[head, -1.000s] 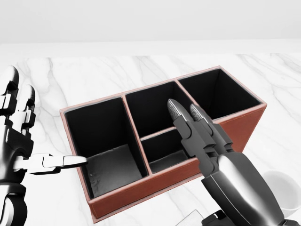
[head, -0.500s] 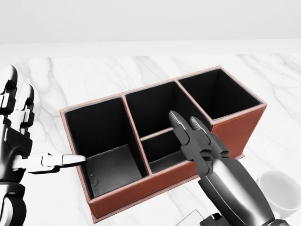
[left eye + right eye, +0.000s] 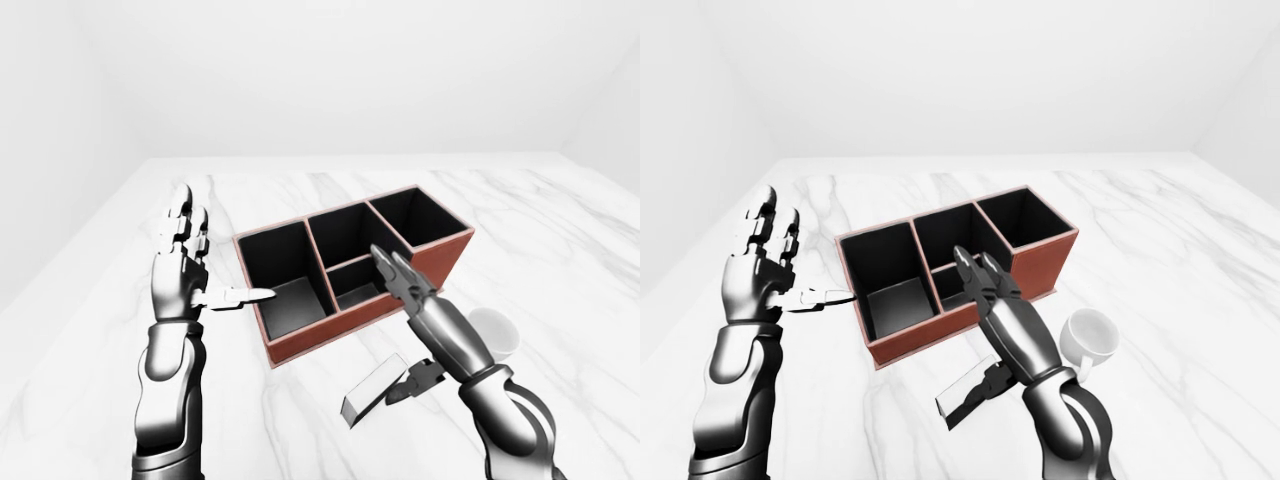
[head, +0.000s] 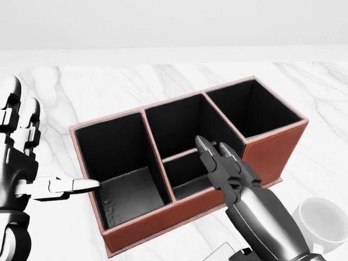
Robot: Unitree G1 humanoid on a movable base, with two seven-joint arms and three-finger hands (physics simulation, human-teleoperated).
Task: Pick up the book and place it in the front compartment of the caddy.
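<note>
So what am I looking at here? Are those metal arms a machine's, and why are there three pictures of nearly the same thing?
These are computer-rendered pictures from a simulated humanoid robot, steered by a person. All three come from cameras on its head, looking out over its own arms; two are a pair of eyes, so they nearly match.

The left hand is open, fingers up, its thumb pointing toward the caddy, a reddish-brown box with black compartments on the marble table. The right hand reaches over the caddy's lower edge, fingers straight. Beneath that arm lies a light slab, apparently the book; the thumb seems to touch it, but I cannot tell if it is gripped. A white cup stands to the right.
</note>
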